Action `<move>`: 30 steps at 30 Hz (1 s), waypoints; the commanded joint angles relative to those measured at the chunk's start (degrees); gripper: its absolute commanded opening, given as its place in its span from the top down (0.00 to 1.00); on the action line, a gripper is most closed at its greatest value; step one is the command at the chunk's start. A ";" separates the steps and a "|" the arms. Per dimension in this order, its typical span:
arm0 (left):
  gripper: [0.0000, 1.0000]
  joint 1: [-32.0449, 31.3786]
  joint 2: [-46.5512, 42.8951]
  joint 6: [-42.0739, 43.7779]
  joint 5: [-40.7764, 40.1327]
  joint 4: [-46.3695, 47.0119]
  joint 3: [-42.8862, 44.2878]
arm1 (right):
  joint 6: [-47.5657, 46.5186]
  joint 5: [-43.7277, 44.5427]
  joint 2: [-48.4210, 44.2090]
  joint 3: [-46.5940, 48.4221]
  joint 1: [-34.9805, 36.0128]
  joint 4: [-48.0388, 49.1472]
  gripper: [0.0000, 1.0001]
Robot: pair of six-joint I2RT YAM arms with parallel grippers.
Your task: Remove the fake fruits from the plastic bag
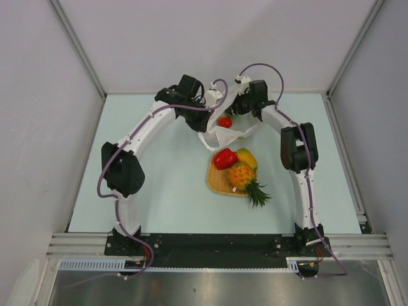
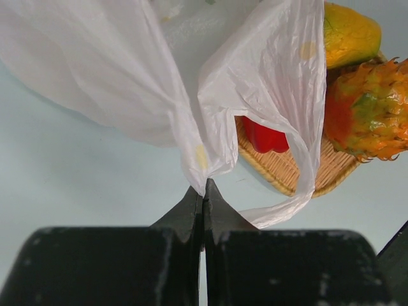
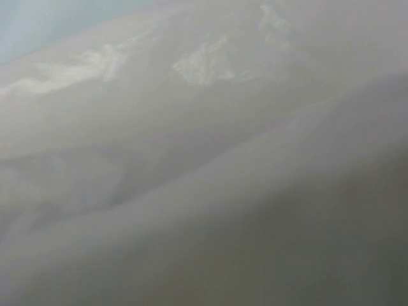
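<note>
A pale blue-green tabletop [image 1: 159, 191] is boxed in by plain grey-white wall panels [image 1: 210, 38] at nine, twelve and three o'clock, with aluminium posts [image 1: 78, 48] between them. An aluminium rail [image 1: 80, 243] runs along six o'clock. The light is soft and even.

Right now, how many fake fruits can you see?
5: a large red piece, a mango and a pineapple on the woven tray; a small red piece and a partly hidden green piece at the plastic bag. The bag may hide more.

Crinkled white plastic bag [image 1: 224, 134], red and green fruit [image 1: 224, 122] against it, pineapple [image 1: 245, 178], mango [image 1: 248, 157], red piece [image 1: 224, 159] nearby
</note>
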 commanded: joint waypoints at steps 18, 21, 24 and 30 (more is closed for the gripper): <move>1.00 2.30 7.09 -9.90 3.71 3.34 15.06 | -25.56 -19.66 -47.27 -28.56 8.74 -23.08 0.52; 1.00 2.30 7.35 -10.60 5.38 3.25 15.15 | -36.13 -19.93 -47.46 -28.65 14.19 -31.16 0.52; 1.00 2.47 7.44 -11.40 6.88 2.99 14.88 | -47.93 -18.44 -45.80 -28.92 19.38 -36.97 0.52; 1.00 2.56 6.12 -11.93 7.94 2.99 13.57 | -59.54 -15.63 -41.49 -28.83 23.16 -41.55 0.52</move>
